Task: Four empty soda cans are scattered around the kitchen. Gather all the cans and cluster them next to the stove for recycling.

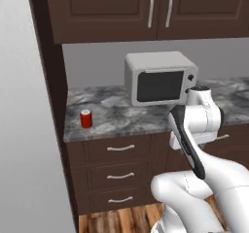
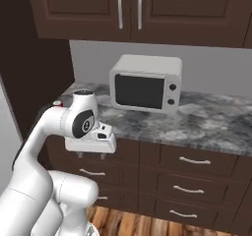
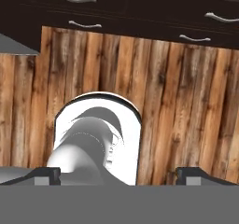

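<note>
Near the countertop's (image 1: 146, 118) left front corner stands one soda can (image 1: 86, 118), well apart from the gripper (image 3: 116, 174), whose jaws hang apart and empty over the floor; a hurried reach could topple the can off the edge.

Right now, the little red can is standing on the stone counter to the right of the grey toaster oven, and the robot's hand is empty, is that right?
Not quite. The red can stands on the stone counter to the left of the grey toaster oven, near the counter's left end, as the left base view shows. The rest holds: the hand is open and empty, pointing down at the wooden floor.
</note>
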You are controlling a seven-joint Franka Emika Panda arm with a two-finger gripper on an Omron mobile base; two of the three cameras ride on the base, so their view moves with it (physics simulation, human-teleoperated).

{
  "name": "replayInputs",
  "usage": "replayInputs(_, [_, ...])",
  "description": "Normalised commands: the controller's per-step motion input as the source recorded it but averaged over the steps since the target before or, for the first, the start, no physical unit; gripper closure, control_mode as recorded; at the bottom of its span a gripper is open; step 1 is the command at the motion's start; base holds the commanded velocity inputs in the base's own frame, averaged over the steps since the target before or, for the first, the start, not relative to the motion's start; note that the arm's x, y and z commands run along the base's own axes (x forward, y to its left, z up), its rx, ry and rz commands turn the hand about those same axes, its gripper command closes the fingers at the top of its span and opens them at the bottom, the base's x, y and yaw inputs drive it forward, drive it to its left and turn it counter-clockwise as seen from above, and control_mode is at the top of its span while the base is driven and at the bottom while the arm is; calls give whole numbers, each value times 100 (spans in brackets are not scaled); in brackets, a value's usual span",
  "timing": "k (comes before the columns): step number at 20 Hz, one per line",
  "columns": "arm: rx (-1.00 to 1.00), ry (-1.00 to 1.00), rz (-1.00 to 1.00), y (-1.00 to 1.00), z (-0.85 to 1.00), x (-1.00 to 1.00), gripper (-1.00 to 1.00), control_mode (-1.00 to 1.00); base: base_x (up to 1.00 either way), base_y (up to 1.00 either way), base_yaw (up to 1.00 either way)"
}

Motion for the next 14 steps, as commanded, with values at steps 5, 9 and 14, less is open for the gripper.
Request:
replayInputs(5, [0, 0, 0, 0, 0, 0, -100, 100, 34, -15, -7])
replayInputs(9, [0, 0, 0, 0, 0, 0, -100, 100, 55, -5, -9])
replayInputs(14, [0, 0, 0, 0, 0, 0, -100, 100, 55, -33, -12])
